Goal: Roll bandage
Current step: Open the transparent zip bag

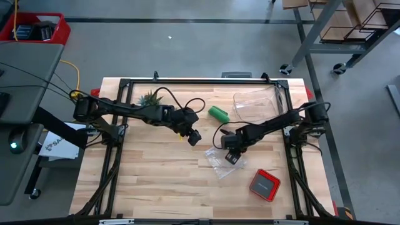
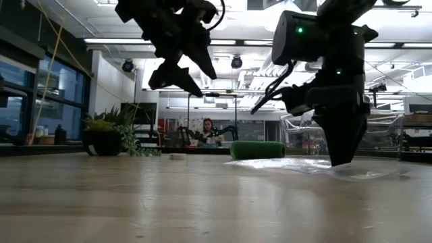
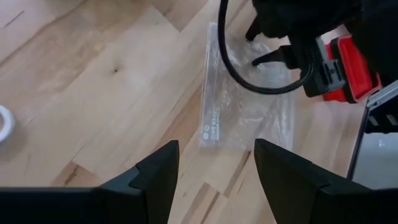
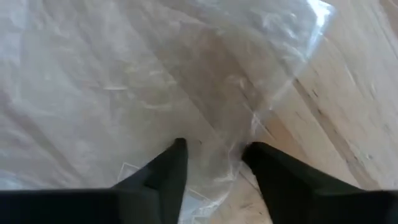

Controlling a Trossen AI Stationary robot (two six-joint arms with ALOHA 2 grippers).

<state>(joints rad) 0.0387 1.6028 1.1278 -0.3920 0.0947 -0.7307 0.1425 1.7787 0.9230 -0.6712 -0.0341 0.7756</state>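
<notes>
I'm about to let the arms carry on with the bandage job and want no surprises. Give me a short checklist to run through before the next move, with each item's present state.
1. Bandage in view and reachable: ok, a green roll lying on the table between the two arms.
2. Bandage free of both grippers: ok, neither touches it.
3. Left gripper empty: ok, open above the wood, raised off the table.
4. Right gripper clear of clutter: not ok, its fingertips are down at the clear plastic bag.
5. Right gripper holding the bag: cannot tell.
6. Red case out of the way: ok, apart from the bandage.
</notes>
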